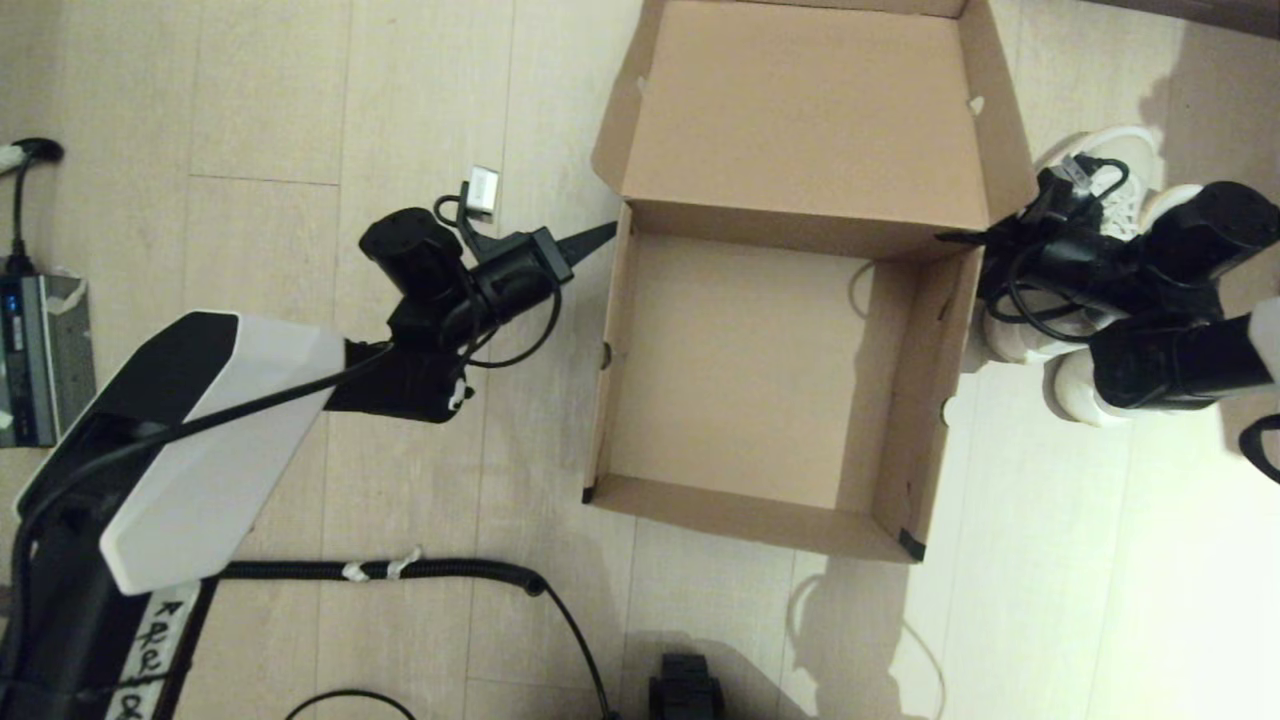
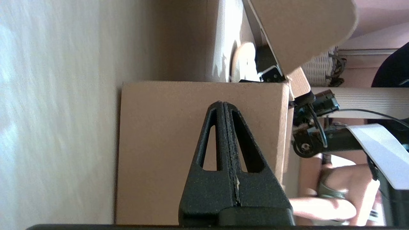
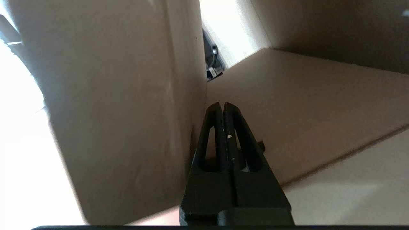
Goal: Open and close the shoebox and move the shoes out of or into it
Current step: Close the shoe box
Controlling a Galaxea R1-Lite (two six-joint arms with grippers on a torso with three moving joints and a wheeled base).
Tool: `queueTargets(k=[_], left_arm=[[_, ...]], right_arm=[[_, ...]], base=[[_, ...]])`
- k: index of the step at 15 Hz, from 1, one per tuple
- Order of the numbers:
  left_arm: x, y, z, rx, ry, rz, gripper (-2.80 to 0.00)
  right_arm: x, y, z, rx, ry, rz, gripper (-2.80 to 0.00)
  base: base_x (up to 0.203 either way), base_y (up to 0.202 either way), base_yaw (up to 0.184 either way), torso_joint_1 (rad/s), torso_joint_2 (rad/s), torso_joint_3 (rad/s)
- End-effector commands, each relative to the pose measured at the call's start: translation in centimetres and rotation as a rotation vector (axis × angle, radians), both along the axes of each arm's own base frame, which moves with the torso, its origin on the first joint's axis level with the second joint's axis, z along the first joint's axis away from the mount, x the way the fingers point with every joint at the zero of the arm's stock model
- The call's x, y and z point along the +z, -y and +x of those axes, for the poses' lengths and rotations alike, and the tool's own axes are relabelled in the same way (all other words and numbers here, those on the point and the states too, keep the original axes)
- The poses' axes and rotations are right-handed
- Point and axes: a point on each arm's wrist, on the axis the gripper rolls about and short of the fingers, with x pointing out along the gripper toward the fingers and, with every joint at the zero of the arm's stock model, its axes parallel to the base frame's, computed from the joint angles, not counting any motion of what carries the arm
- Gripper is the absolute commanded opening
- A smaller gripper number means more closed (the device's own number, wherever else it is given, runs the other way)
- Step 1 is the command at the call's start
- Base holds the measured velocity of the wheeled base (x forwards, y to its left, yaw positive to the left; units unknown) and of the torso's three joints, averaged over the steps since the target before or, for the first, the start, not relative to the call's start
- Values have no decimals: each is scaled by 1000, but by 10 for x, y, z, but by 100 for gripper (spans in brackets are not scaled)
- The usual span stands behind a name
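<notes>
On the floor (image 1: 420,90) stands the shoebox (image 1: 740,400), lid flap thrown back, interior bare. Left claw (image 1: 600,235) is clenched, empty, its tip at the box's left rear corner outside the wall. Right claw (image 1: 950,238) is likewise clenched on nothing, tip at the right rear corner by the lid hinge. Shoes (image 1: 1110,180) lie just beside the box's right wall, partly hidden under the right arm.

Shoeboxes: one, the open cardboard shoebox (image 1: 760,370)
Shoes: two, white sneakers (image 1: 1090,190) at the right edge of the frame
Grippers: two, left gripper (image 1: 600,237) and right gripper (image 1: 950,238)
</notes>
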Motion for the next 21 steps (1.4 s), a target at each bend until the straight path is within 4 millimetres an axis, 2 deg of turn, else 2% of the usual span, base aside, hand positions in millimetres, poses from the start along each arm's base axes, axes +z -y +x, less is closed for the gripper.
queueTargets(k=[1, 2, 4, 7, 8, 10, 12, 16, 18, 21], left_arm=[[4, -2, -16, -13, -23, 7, -280], [6, -3, -24, -16, -21, 7, -280], [8, -5, -24, -10, -4, 1, -280], [45, -18, -10, 27, 127, -40, -280], [50, -24, -5, 31, 136, -34, -280], [27, -29, 10, 13, 86, 4, -280], [17, -27, 14, 9, 88, 5, -280], [7, -16, 15, -15, 71, 6, -280], [5, -11, 15, -26, 75, 4, -280], [8, -19, 15, -10, 98, -3, -280]], right_arm=[[1, -1, -11, 12, -13, -5, -280], [-2, -1, -15, 17, -17, -10, -280], [-6, -1, -20, 23, -16, -17, -280], [-6, -1, -20, 23, -16, -17, -280], [-6, -1, -19, 23, -16, -17, -280], [-9, -2, -18, 25, -24, -16, -280], [-9, -4, -17, 29, -23, -16, -280], [-10, -7, -17, 45, -33, -21, -280], [-12, -15, -15, 72, -44, -27, -280], [-19, -25, -10, 103, -62, -31, -280]], base=[[0, 0, 0, 0, 0, 0], [0, 0, 0, 0, 0, 0], [0, 0, 0, 0, 0, 0], [0, 0, 0, 0, 0, 0], [0, 0, 0, 0, 0, 0], [0, 0, 0, 0, 0, 0], [0, 0, 0, 0, 0, 0], [0, 0, 0, 0, 0, 0], [0, 0, 0, 0, 0, 0], [0, 0, 0, 0, 0, 0]])
